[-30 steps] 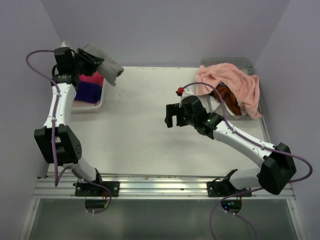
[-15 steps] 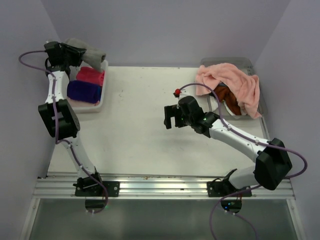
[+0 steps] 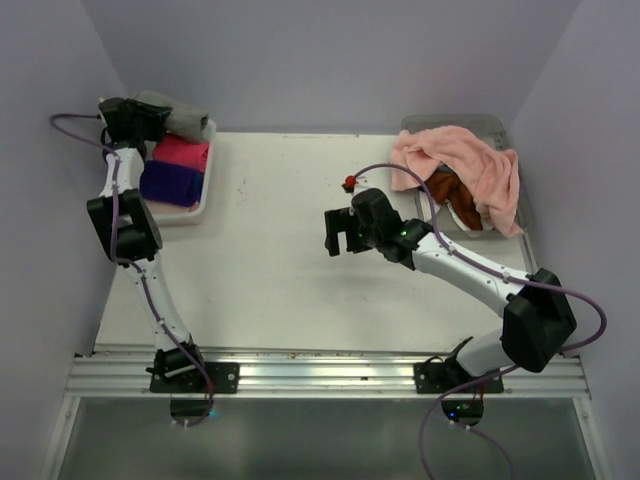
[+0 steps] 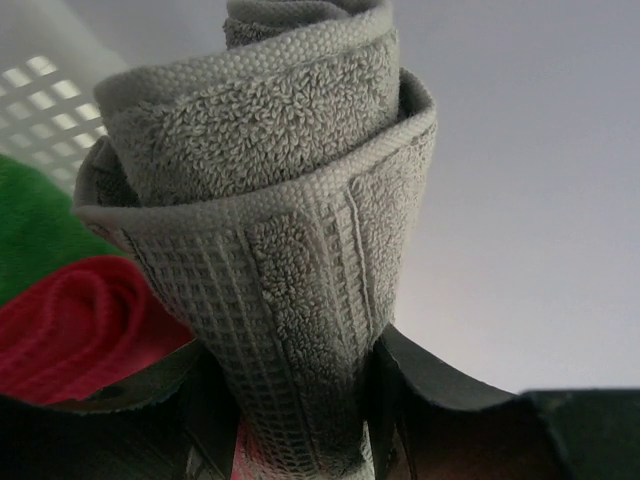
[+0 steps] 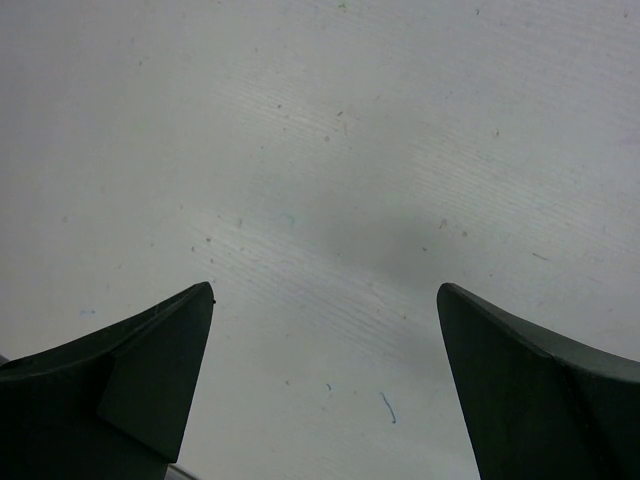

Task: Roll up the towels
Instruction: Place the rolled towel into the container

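My left gripper (image 3: 150, 120) is partly open around a rolled grey towel (image 3: 182, 112), held over the back end of the white basket (image 3: 205, 205) at the far left. In the left wrist view the grey roll (image 4: 280, 200) sits pinched between both fingers of the left gripper (image 4: 300, 400). A hot pink roll (image 3: 182, 153) and a purple roll (image 3: 170, 183) lie in the basket. A salmon pink towel (image 3: 465, 160) is draped loose over a rust orange one (image 3: 455, 195) at the back right. My right gripper (image 3: 340, 232) hangs open over the bare table (image 5: 325, 300).
The loose towels lie in a grey bin (image 3: 480, 123) at the back right corner. A small red object (image 3: 349, 183) is fixed to the right arm. Purple walls close in on both sides. A green cloth (image 4: 30, 230) shows beside the pink roll (image 4: 80, 320).
The left arm has swung the grey roll from right of the basket back to the left, over the basket's far end. The right gripper has come down slightly, still open.
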Motion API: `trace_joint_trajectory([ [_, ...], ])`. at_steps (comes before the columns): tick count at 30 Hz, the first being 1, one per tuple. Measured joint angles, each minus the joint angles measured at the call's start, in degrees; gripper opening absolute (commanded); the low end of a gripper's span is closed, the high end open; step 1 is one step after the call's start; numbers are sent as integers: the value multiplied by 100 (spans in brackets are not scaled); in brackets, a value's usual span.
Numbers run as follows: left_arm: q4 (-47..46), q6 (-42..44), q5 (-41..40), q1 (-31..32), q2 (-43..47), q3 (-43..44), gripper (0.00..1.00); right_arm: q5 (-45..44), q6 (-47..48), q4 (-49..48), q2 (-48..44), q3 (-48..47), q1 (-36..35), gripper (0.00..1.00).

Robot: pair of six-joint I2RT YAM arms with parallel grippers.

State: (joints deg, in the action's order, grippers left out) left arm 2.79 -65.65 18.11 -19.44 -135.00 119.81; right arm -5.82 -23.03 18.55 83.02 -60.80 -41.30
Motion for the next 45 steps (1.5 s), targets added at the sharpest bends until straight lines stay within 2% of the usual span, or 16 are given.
trace_joint_trajectory([
  [4, 111, 201, -74, -4, -164, -55, 52, -2, 0, 28, 17, -2, 0, 99],
  [8, 203, 409, -234, -7, -162, -173, 59, 7, -4, 37, 17, -4, 0, 98],
  [11, 363, 540, -343, -9, -162, -173, 60, 57, -4, 37, 17, -4, 0, 99],
  [16, 835, 673, -380, -11, -363, 295, 62, 85, -7, 37, 17, -7, 0, 99],
  [19, 927, 688, -404, -11, -407, 348, 69, 85, -9, 39, 17, -7, 0, 99],
  [21, 953, 713, -431, -11, -407, 348, 79, 83, -9, 42, 15, -7, 0, 98],
  [26, 1016, 776, -472, -11, -407, 348, 91, 83, -13, 72, 15, -7, -2, 99],
  [29, 1019, 811, -474, -11, -396, 337, 92, 83, -24, 83, -2, -7, -2, 99],
  [32, 1005, 839, -518, -11, -210, 44, 96, 83, -39, 79, -37, -7, 0, 98],
  [37, 964, 957, -765, -11, 597, -994, 99, 83, -57, 81, -79, -4, -4, 98],
  [41, 1021, 1108, -920, -11, 1038, -1397, 100, 81, -59, 79, -127, 2, -4, 98],
  [45, 1027, 1213, -944, -11, 1233, -1449, 100, 70, -61, 85, -269, 46, -4, 99],
])
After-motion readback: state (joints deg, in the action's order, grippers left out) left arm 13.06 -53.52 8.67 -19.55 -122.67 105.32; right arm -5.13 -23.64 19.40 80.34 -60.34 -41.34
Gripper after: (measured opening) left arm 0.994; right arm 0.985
